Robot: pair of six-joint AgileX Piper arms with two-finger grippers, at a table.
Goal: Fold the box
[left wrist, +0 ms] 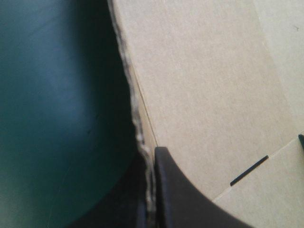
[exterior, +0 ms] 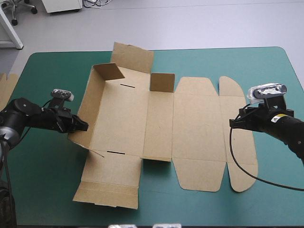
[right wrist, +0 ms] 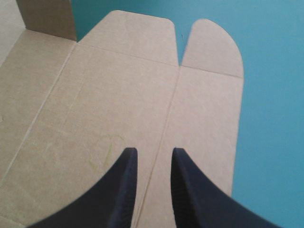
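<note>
On the teal-green worktop (exterior: 42, 190) a brown box (exterior: 126, 118) of matte cut board lies mostly flat at centre, its raised left wall (exterior: 87, 107) pinched at the ragged edge by the left gripper (exterior: 81, 126), the right gripper (exterior: 233, 123) hovering with curved black fingers (right wrist: 121, 190) slightly spread above the round-tipped flaps (right wrist: 211, 47).

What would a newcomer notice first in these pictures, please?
The brown box, a cut sheet spread across the teal-green table, its left wall raised. The left tool pinches that wall's edge; the right tool hangs open over the flat right panels.
</note>
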